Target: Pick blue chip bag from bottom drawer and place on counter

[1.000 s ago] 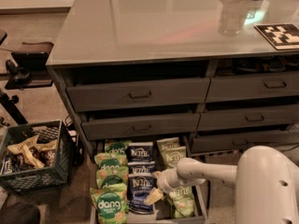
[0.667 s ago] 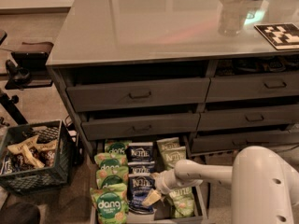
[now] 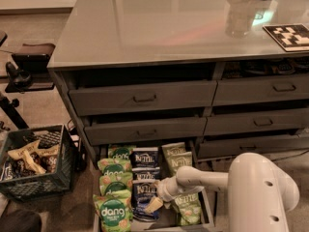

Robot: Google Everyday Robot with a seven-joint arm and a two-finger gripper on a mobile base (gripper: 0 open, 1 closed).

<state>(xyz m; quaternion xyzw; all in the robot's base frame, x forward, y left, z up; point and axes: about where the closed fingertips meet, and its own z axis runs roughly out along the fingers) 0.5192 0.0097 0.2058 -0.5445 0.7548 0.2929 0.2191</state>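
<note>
The bottom drawer (image 3: pixel 209 215) is pulled out at floor level. It holds a left column of bright green "dang" bags (image 3: pixel 114 211), a middle column of three blue chip bags (image 3: pixel 145 157) and pale olive bags (image 3: pixel 176 154) on the right. My gripper (image 3: pixel 154 205) reaches in from the right on the white arm (image 3: pixel 260 192). It is down on the lower edge of the front blue chip bag (image 3: pixel 144 191), which lies in the drawer. The grey counter (image 3: pixel 159 23) spreads above the cabinet.
Two upper drawers (image 3: pixel 145 96) with bar handles stand slightly open above the gripper. A dark crate (image 3: pixel 35 162) of snacks sits on the floor at left, near a black stand (image 3: pixel 24 64). A clear bottle (image 3: pixel 240 14) and a checkered tag (image 3: pixel 289 36) rest on the counter.
My gripper and arm have edged a little to the left over the front blue chip bag. The bags have not visibly moved.
</note>
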